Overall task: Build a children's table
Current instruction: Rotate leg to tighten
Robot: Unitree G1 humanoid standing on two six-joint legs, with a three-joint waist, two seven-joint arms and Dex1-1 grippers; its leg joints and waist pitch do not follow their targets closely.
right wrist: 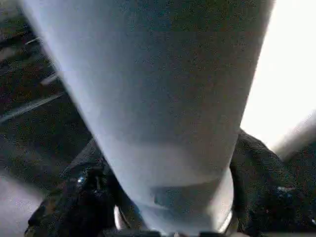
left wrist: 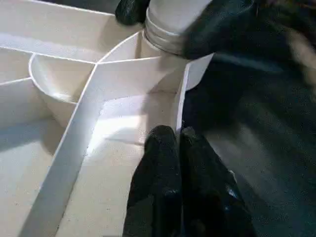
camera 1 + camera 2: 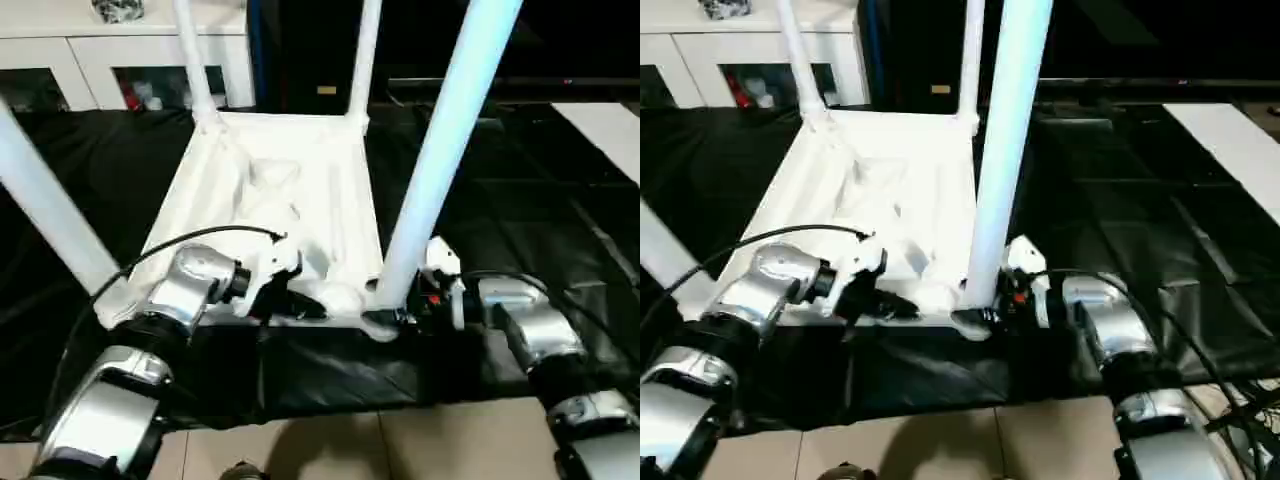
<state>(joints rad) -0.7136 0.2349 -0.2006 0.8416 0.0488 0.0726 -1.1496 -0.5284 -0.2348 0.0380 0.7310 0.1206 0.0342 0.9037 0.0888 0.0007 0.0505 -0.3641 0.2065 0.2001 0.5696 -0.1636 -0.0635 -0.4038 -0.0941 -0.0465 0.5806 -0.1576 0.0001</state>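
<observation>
The white table top lies upside down on a black cloth, its ribbed underside facing up. Legs stand in all its corner sockets: two far ones, a near left one and a near right one. My right gripper is shut around the base of the near right leg, with a black finger on each side. My left gripper is at the top's near edge, just left of that socket. Its fingers are pressed together astride the thin rim wall.
A black cloth covers the floor under and around the table. A white glass-door cabinet stands at the back left. A white sheet lies at the far right. Bare tiled floor runs along the near edge.
</observation>
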